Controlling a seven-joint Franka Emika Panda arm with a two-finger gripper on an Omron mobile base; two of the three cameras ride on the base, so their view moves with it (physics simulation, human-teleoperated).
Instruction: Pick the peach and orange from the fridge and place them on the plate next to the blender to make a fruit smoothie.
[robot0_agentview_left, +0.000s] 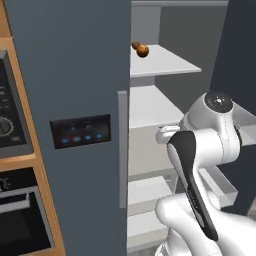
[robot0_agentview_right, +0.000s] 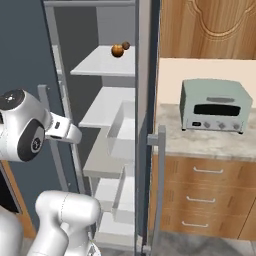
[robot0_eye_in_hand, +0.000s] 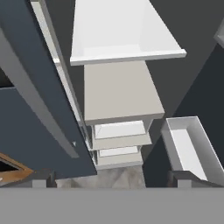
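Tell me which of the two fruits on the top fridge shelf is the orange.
The orange is the brighter, plain orange ball nearer the shelf's front edge. The peach just behind it is duller and browner. Both sit on the top shelf of the fridge.

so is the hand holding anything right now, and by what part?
Nothing held. The hand view shows its fingertips apart with only fridge shelves beyond; the orange and peach sit on the top shelf.

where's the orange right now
The orange sits on the top white shelf inside the open fridge, just in front of the peach, near the middle of the shelf's width.
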